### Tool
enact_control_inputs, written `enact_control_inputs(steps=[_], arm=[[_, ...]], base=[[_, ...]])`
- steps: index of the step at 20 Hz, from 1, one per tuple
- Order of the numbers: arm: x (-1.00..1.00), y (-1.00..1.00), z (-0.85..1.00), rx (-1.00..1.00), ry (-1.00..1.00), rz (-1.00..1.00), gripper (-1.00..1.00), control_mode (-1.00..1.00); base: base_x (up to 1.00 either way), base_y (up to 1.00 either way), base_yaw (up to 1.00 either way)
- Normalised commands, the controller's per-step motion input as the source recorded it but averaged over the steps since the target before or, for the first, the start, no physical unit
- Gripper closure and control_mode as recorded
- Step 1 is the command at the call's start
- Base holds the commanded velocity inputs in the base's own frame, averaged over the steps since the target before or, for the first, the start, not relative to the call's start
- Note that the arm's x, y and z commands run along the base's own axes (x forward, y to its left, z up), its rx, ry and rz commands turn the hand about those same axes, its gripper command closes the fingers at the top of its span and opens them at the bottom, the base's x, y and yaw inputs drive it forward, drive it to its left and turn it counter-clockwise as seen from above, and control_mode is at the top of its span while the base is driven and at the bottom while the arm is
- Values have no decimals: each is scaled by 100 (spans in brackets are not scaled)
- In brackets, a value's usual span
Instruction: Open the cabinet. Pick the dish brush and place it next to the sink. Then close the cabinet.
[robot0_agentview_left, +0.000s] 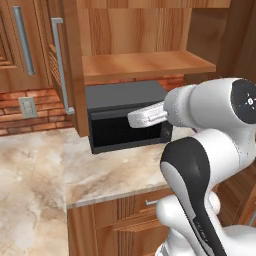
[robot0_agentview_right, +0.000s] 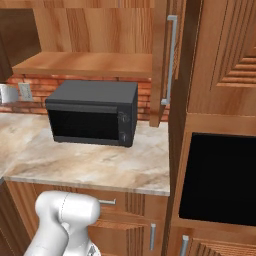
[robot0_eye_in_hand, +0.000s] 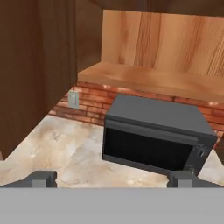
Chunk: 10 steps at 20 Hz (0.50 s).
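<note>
I see the cabinet (robot0_eye_in_hand: 144, 48) open, its shelf above and beyond my 2 fingers (robot0_eye_in_hand: 43, 178) (spread wide, holding nothing).

Glossy white arm (robot0_agentview_left: 210, 150) here, fat rounded links, a black band curving over the elbow joint, a dark round cap with a small white mark, and two small dark grey fingertips (robot0_eye_in_hand: 43, 178).

The cabinet (robot0_agentview_left: 145, 35) is brown wood with clear grain, matt, and its bar handle (robot0_agentview_left: 60, 65) looks like brushed silver metal. The microwave (robot0_agentview_right: 95, 112) is matt black. The counter (robot0_agentview_right: 95, 160) is smooth beige marble. The far wall (robot0_agentview_left: 30, 107) is rough red brick.
</note>
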Motion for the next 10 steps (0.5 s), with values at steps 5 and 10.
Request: enact_control_inputs(steps=[5,10], arm=[[-25,1,48,1,-24,0,-100,-100],[-45,0,41,0,-25,0,-100,-100]], base=[[0,0,0],[0,0,0]])
